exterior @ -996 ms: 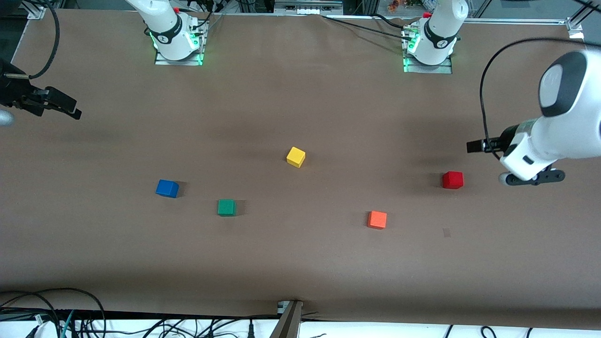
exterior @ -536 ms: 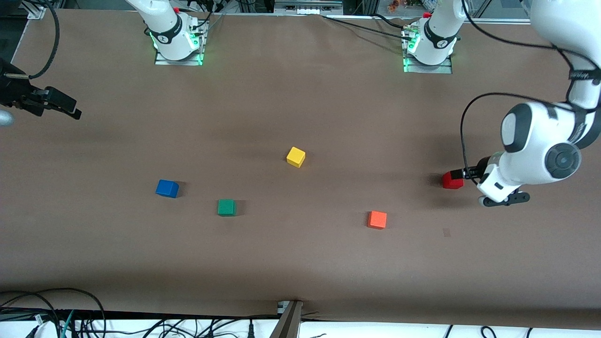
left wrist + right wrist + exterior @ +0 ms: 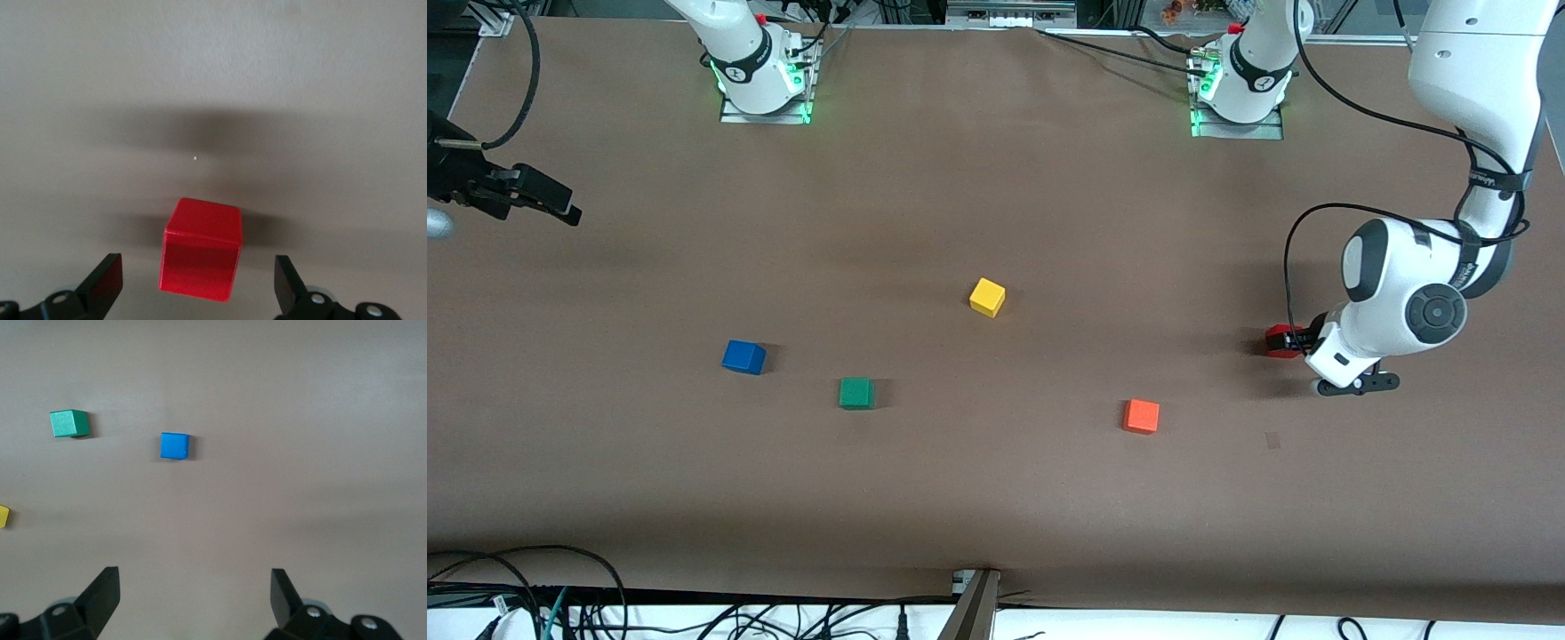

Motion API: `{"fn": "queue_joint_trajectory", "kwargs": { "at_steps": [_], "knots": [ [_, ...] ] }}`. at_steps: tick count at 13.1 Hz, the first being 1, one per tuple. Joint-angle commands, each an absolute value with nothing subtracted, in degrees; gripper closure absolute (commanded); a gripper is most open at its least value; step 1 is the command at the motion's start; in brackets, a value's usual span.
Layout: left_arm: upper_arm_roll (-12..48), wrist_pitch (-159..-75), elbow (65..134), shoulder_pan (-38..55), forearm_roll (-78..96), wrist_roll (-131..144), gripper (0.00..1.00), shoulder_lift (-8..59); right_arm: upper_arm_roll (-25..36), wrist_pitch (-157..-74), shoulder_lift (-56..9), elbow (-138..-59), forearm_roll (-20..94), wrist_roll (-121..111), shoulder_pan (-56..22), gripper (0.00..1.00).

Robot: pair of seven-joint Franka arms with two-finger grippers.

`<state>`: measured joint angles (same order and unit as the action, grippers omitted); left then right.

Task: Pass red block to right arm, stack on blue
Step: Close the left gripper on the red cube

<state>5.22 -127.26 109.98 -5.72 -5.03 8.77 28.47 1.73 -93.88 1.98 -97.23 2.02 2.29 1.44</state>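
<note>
The red block rests on the brown table toward the left arm's end. My left gripper is low over it and open, a finger on each side with a gap to the block's faces. In the front view the left wrist hides part of the block. The blue cube sits toward the right arm's end. My right gripper hangs open and empty over the table edge at the right arm's end, waiting.
A green cube lies beside the blue one, slightly nearer the front camera. A yellow cube sits mid-table. An orange cube lies nearer the camera than the red block. Cables hang along the table's near edge.
The left arm swung in and came down over the red block, so its open fingers now straddle it. The right arm and all cubes have stayed put.
</note>
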Motion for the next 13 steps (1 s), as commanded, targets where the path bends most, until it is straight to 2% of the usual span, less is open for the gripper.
{"fn": "queue_joint_trajectory", "kwargs": {
  "at_steps": [1, 5, 6, 8, 9, 11, 12, 13],
  "knots": [
    [5.5, -128.6, 111.3, -6.7, -6.7, 5.1, 0.0, 28.7, 1.9, -92.7, 1.7, -96.1, 1.9, 3.1, 1.3, 0.0],
    [5.5, -128.8, 111.5, -7.6, -6.7, 3.4, 0.0, 29.8, 1.9, -92.6, 1.6, -96.1, 1.9, 3.0, 1.4, 0.0],
    [5.5, -129.1, 111.6, -7.6, -6.7, 3.1, 0.06, 29.8, 1.9, -92.6, 1.7, -96.1, 1.9, 3.0, 1.4, 0.0],
    [5.5, -129.2, 111.6, -7.6, -6.7, 1.8, 0.45, 29.8, 1.9, -92.6, 1.7, -96.1, 1.9, 3.0, 1.4, 0.0],
    [5.5, -129.2, 111.6, -7.6, -6.7, 1.5, 0.57, 29.8, 1.9, -92.6, 1.7, -96.1, 1.9, 3.0, 1.4, 0.0],
    [5.5, -129.1, 111.4, -7.4, -6.8, 0.3, 0.89, 29.4, 1.9, -92.6, 1.7, -96.1, 1.9, 3.0, 1.4, 0.0],
    [5.5, -129.1, 111.0, -7.4, -6.7, -0.9, 0.99, 29.4, 1.9, -92.6, 1.7, -96.1, 1.9, 3.0, 1.4, 0.0],
    [5.5, -129.0, 110.9, -7.4, -6.7, -0.9, 1.0, 29.3, 1.9, -92.5, 1.7, -96.1, 1.9, 3.0, 1.4, 0.0]
  ]
}}
